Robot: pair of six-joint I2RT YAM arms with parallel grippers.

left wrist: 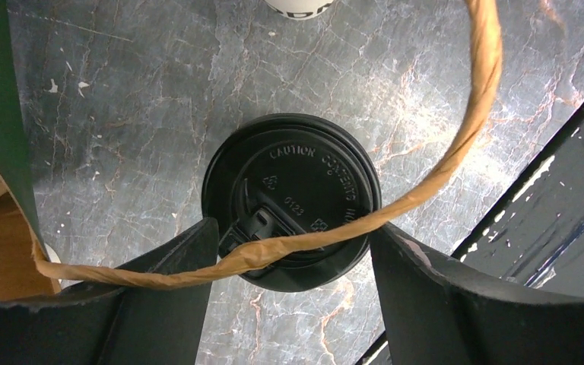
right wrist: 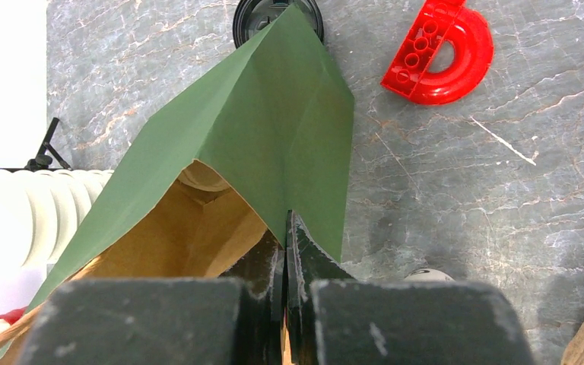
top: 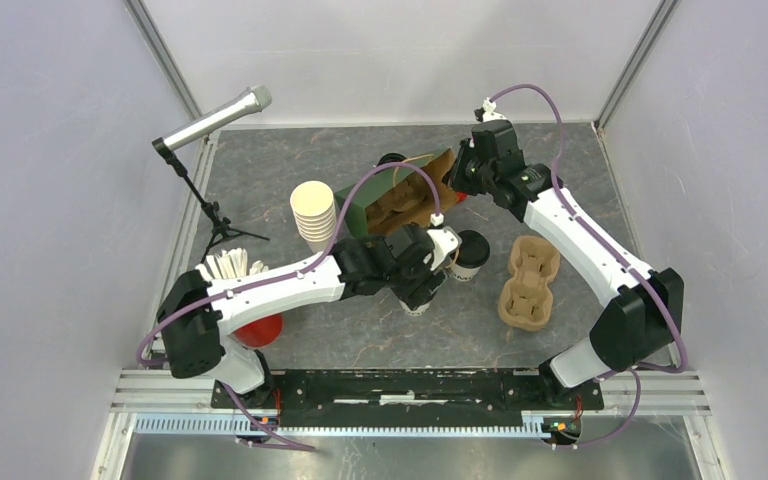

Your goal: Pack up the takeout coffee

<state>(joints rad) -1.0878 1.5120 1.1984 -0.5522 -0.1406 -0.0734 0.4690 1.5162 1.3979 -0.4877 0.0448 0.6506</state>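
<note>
Left claw point(left wrist: 294, 228) is wide, with one finger point(left wrist: 163, 304) on each side of a black lid point(left wrist: 293, 179). It is just over the lid and holds nothing. Raised letters on the lid say "CAUTION CONTENTS HO" (the rest hides behind a handle), and under that "0123". The lid sits on a cup point(top: 416, 307) that stands near the middle of the grey worktop point(top: 290, 170). The second cup point(top: 470, 254) also has a black lid and stands just beside it, toward the right arm. Its dark print is only partly in view.

A brown paper handle point(left wrist: 471, 114) loops across the left wrist view, in front of the lid and over one finger. It is joined to the bag point(right wrist: 274, 114), green outside and brown inside, which lies behind the cups. Right claw point(right wrist: 285, 228) is pinched tight on the bag's edge.

Around them are:
- a stack of cups point(top: 312, 215) left of the bag
- a red cup point(top: 258, 328) of white sticks by the left arm
- a brown tray point(top: 528, 280) right of the second cup
- a red block point(right wrist: 437, 53) near the bag
- a microphone point(top: 215, 118) at the far left

Another black lid point(right wrist: 277, 15) peeks out behind the bag.
</note>
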